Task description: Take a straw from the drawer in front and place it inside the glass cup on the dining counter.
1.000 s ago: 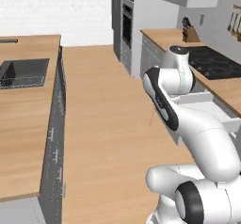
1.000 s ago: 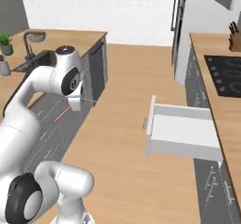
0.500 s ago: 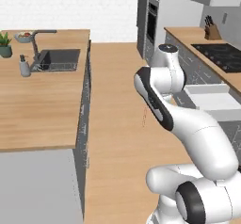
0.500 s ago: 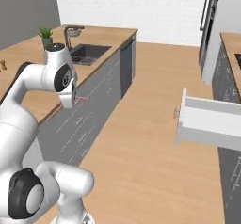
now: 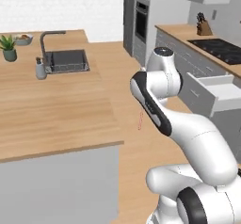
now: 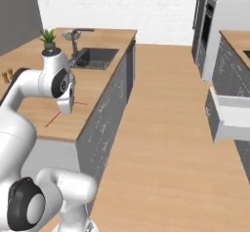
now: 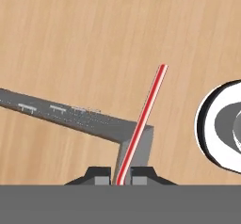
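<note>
My gripper (image 7: 120,179) is shut on the lower end of the thin red straw (image 7: 142,119), which slants up and away from the fingers. From the right base view the straw (image 6: 53,121) sticks out below the hand (image 6: 68,105), over the near end of the dining counter (image 6: 105,75). In the left base view the straw (image 5: 140,120) hangs beside the counter's (image 5: 56,110) right edge, just under the forearm. The open drawer (image 5: 220,95) shows its white inside at the far right, also as the drawer (image 6: 232,120). The glass cup is out of view.
A sink with a tap (image 5: 66,60), a grey dispenser (image 5: 41,70) and a potted plant (image 5: 8,47) stand on the counter's far half. Small brown shakers (image 6: 7,74) sit at its left edge. A wooden-floored aisle (image 6: 166,128) runs between the island and the wall cabinets.
The whole picture has shifted as the base moved: the dining counter and sink now sit closer, the drawer further right. The straw stays in the shut gripper.
</note>
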